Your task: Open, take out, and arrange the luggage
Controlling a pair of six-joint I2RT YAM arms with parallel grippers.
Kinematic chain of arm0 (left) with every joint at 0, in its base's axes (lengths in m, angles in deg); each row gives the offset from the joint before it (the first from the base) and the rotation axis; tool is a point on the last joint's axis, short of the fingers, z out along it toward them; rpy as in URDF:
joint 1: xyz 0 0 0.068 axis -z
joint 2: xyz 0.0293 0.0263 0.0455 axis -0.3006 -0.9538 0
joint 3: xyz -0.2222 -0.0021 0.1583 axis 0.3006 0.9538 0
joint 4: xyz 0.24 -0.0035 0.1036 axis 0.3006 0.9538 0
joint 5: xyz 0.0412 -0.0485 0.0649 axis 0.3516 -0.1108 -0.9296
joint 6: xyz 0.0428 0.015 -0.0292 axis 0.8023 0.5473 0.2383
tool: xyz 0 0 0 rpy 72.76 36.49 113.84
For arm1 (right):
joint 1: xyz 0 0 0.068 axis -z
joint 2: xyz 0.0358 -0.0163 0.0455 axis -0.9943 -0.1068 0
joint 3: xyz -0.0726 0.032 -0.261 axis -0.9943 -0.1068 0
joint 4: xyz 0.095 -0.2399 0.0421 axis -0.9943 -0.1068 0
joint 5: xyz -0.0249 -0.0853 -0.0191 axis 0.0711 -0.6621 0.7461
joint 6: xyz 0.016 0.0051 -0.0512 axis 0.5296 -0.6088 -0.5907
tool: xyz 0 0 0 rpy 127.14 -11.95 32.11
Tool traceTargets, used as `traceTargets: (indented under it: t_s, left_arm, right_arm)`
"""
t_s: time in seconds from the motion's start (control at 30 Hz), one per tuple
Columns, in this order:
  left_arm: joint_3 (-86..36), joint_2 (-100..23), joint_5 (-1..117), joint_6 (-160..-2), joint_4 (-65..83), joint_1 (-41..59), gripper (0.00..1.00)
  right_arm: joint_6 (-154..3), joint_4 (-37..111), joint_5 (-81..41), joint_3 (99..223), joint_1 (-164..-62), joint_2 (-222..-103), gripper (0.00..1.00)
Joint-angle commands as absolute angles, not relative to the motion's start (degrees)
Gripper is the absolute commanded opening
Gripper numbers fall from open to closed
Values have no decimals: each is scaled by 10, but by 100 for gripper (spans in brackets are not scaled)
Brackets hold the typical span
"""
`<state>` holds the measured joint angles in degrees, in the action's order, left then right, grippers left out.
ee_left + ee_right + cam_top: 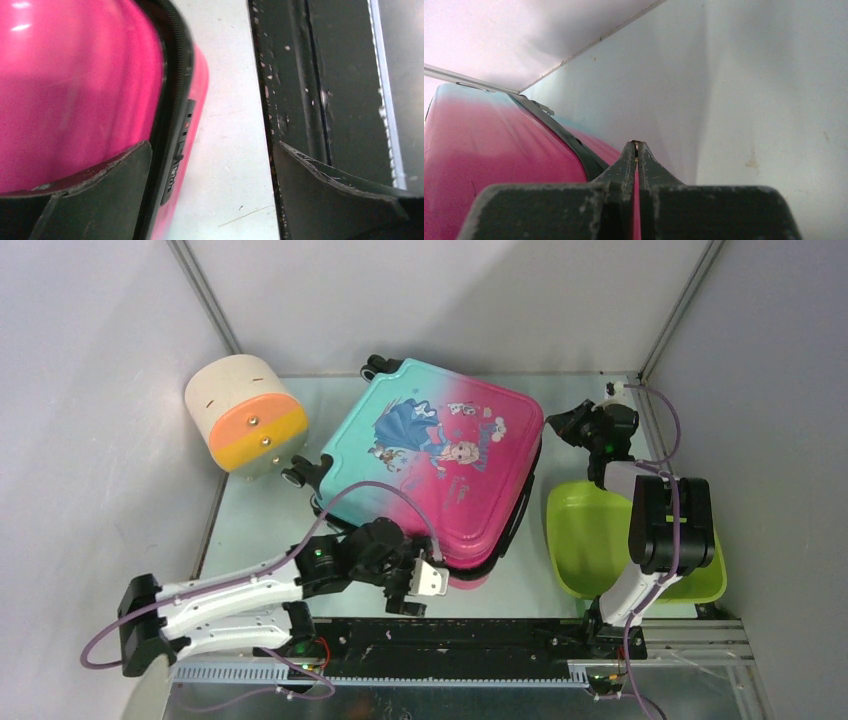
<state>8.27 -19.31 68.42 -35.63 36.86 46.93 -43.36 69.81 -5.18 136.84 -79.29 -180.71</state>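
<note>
Holding: nothing; my left claw (425, 585) gapes wide at the near pink corner.
Right claw (637, 146): pinched tight by the far edge.
Luggage: pink-to-teal hard-shell princess suitcase (440, 460), flat on the pale table (250, 530), lid down.
Remaining: opening, unpacking, arranging.

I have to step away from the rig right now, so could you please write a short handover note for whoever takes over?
Left gripper: open wide, empty, at the luggage's near pink corner, by the zipper seam.
Right gripper: shut, holding nothing, beside the luggage's far right edge.
Luggage: flat on the table, print up, shell halves together.
Done: nothing visibly taken out.
Left: open it, take out the contents, arrange them.
</note>
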Motion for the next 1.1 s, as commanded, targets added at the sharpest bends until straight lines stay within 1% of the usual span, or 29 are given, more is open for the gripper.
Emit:
traceTargets:
  t_s: [0.0, 0.03, 0.07, 0.1, 0.13, 0.2, 0.33, 0.4, 0.43, 0.5, 0.63, 0.67, 0.7, 0.73, 0.77, 0.8, 0.87, 0.93, 1.07]
  left_arm:
    - [63, -133, 608, -518, 354, 471, 100]
    - [57, -128, 554, -578, 354, 471, 100]
    - [54, -119, 472, -611, 358, 471, 100]
    - [43, -118, 433, -675, 368, 471, 100]
    - [37, -118, 363, -698, 397, 470, 100]
    - [24, -118, 289, -757, 434, 462, 100]
    - [7, -108, 312, -837, 455, 396, 100]
    - [4, -93, 311, -905, 448, 371, 95]
    - [8, -77, 296, -952, 444, 366, 90]
    - [17, -48, 262, -1037, 441, 364, 85]
    - [52, 26, 211, -1199, 448, 364, 81]
    - [58, 37, 197, -1292, 460, 364, 76]
    - [70, 58, 172, -1345, 502, 364, 73]
    - [83, 67, 165, -1453, 521, 364, 64]
    - [89, 82, 161, -1508, 561, 364, 61]
    - [95, 89, 163, -1595, 577, 364, 60]
    - [115, 105, 172, -1679, 595, 364, 61]
    - [132, 112, 181, -1751, 609, 364, 58]
    - [125, 89, 164, -1819, 636, 364, 59]
  right_arm:
    - [-438, 735, -88, 1386, -778, -1791, 0]
    - [-437, 732, -88, 1385, -778, -1788, 0]
    - [-435, 732, -88, 1386, -776, -1786, 0]
    - [-434, 734, -88, 1385, -776, -1786, 0]
    - [-432, 741, -87, 1386, -776, -1786, 0]
    - [-431, 745, -82, 1393, -775, -1793, 0]
    - [-426, 748, -73, 1400, -777, -1800, 0]
    - [-428, 742, -72, 1398, -780, -1799, 0]
    - [-431, 741, -72, 1396, -783, -1798, 0]
    - [-433, 741, -72, 1394, -787, -1798, 0]
    - [-427, 738, -69, 1392, -791, -1799, 0]
    - [-426, 738, -68, 1392, -791, -1798, 0]
    - [-426, 738, -68, 1392, -793, -1797, 0]
    - [-428, 737, -69, 1392, -793, -1794, 0]
    - [-430, 734, -70, 1392, -794, -1793, 0]
    - [-431, 734, -71, 1392, -794, -1790, 0]
    - [-434, 732, -72, 1392, -793, -1785, 0]
    - [-435, 732, -73, 1392, -791, -1782, 0]
    - [-436, 733, -74, 1392, -790, -1778, 0]
